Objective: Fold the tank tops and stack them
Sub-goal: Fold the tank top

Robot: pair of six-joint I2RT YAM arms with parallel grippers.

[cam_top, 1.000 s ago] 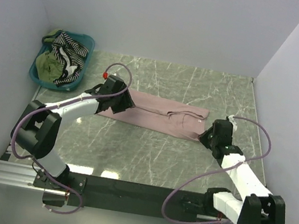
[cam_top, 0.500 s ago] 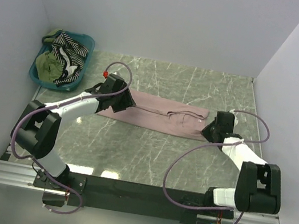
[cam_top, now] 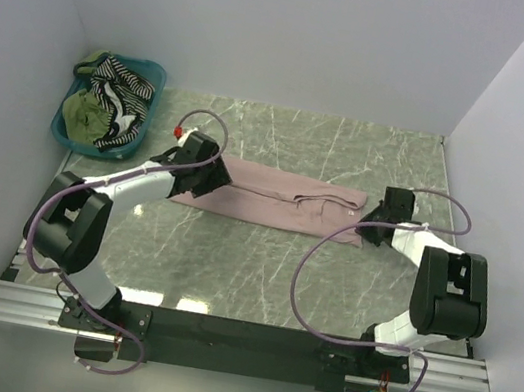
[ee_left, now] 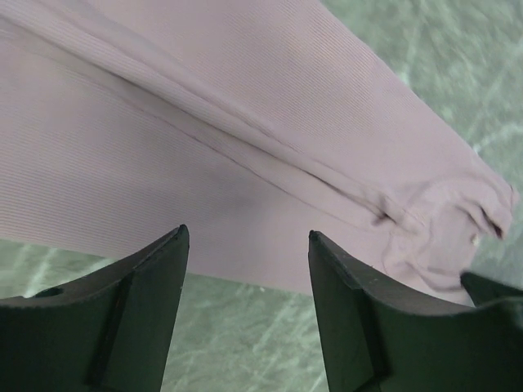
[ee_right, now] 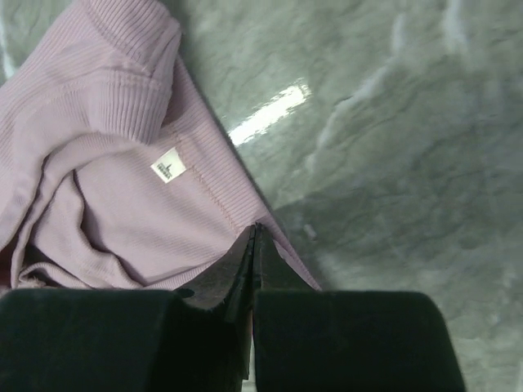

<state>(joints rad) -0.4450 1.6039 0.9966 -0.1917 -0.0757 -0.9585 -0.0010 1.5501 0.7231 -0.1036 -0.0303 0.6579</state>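
Backlog: the basket [cam_top: 158, 86] stands off the far left corner of the table [cam_top: 258, 277] and holds the striped tank top [cam_top: 125, 81] and the olive tank top [cam_top: 84, 112], both bunched and unfolded.

The left gripper [cam_top: 212, 179] sits low over the left end of the pink tank top [cam_top: 277, 199]. In its wrist view the left gripper [ee_left: 245, 278] is spread wide with nothing between the fingers. The cloth's near edge runs across just short of the tips.

The pink tank top lies mid-table as a long narrow band running left to right, already doubled lengthwise, with a fold ridge along it.

The right gripper [cam_top: 370, 227] is at the band's right end. Its wrist view shows the right gripper [ee_right: 253, 253] pinched tight on the near hem of the cloth, close to the white label [ee_right: 167, 167].

Assessment: the step in hand appears to be taking both ends for a crosswise fold. Only the right end is secured.

Recommendation:
- The left fingers should straddle the near edge and take every layer at once, not just the top one, before closing.
- Both ends should then rise level, so that the lengthwise fold does not fall open.
- The right pinch is on hem only. A brisk pull could strip it out, so the carry should be slow.
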